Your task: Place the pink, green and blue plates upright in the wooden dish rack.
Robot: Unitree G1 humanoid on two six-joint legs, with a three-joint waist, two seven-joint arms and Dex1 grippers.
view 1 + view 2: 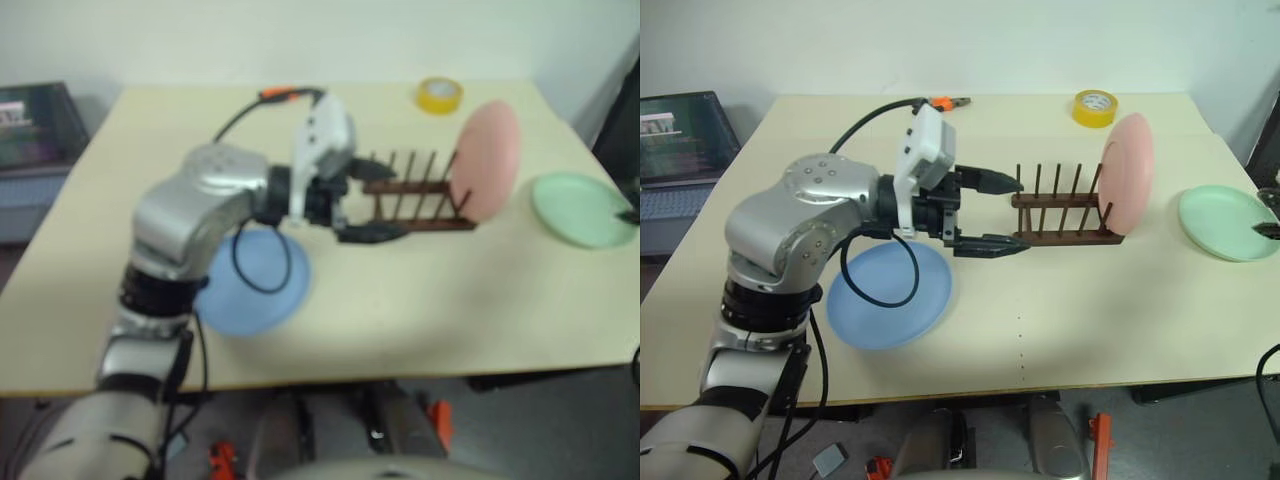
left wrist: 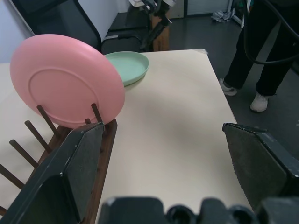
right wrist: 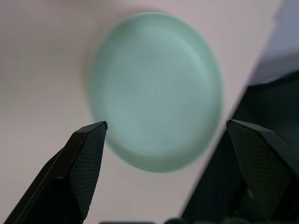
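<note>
The pink plate stands upright at the right end of the wooden dish rack, leaning on its pegs. The green plate lies flat near the table's right edge. My right gripper hangs open above it, with nothing between its fingers. The blue plate lies flat at the front left, partly hidden under my left arm. My left gripper is open and empty, pointing right, just off the rack's left end.
A yellow tape roll sits at the back of the table, and an orange-tipped cable lies behind my left arm. A dark laptop stands off the table's left side. A person's legs stand beyond the right end.
</note>
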